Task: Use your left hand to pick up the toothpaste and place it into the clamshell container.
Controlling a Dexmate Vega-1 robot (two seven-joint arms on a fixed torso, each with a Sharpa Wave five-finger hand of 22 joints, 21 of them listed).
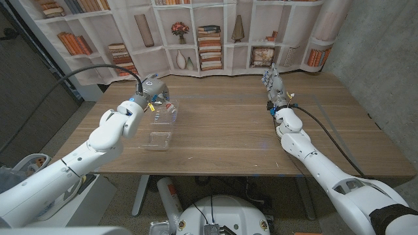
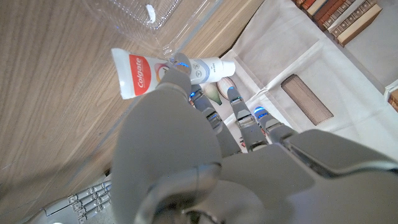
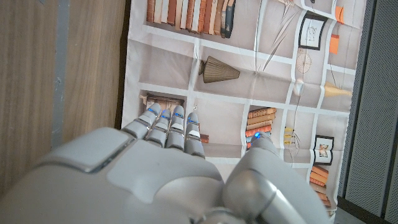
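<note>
1. My left hand (image 1: 149,91) is up at the far left of the wooden table (image 1: 228,130), right over the clear clamshell container (image 1: 161,123).
2. From my left wrist, the toothpaste (image 2: 163,71) sits just past my fingertips (image 2: 181,62), white tube with a red logo panel, cap end toward the bookshelf backdrop (image 1: 215,32).
3. One fingertip lies over the tube; whether I'm truly pinching it, I cannot tell.
4. The container's clear plastic edge (image 2: 149,12) shows close beside the tube in the left wrist view.
5. My right hand (image 1: 274,83) stands on its edge at the table's far right, palm upright, fingers straight, together, holding nothing.
6. Right wrist: fingers (image 3: 168,127) point at the printed shelves.
</note>
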